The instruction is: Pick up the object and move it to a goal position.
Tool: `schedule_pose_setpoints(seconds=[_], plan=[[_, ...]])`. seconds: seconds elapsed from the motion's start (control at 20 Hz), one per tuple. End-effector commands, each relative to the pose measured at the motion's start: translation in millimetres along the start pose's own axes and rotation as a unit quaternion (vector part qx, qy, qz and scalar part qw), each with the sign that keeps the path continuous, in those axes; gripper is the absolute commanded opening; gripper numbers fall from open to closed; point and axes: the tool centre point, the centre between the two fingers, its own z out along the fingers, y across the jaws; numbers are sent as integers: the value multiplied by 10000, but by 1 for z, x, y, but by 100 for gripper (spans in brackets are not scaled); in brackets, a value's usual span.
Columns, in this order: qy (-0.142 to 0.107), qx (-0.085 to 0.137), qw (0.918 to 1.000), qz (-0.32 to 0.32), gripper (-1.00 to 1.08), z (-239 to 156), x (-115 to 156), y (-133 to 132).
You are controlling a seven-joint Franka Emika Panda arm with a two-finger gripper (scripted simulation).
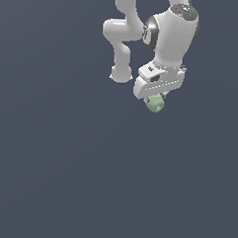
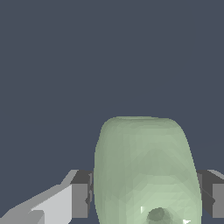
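Observation:
The object (image 1: 155, 104) is a small pale green lumpy blob right under the white hand of the arm in the exterior view. In the wrist view the object (image 2: 144, 170) fills the space between the two dark fingertips, one fingertip (image 2: 81, 199) pressed on each side. My gripper (image 2: 146, 199) is shut on the object. In the exterior view my gripper (image 1: 156, 100) sits in the upper right part of the picture, its fingers mostly hidden by the hand and the blob.
The white arm (image 1: 125, 37) bends down from the top of the exterior view. A plain dark grey-blue surface (image 1: 64, 162) lies all around.

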Motion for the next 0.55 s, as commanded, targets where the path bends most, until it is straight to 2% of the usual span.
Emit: schedule_pose_setpoints(seconds=[0.0, 0.25, 0.5], plan=[[-5, 4, 10000, 5, -100, -16, 0, -14], [-4, 7, 10000, 5, -100, -36, 2, -32], [-3, 10, 10000, 6, -100, -42, 4, -37]])
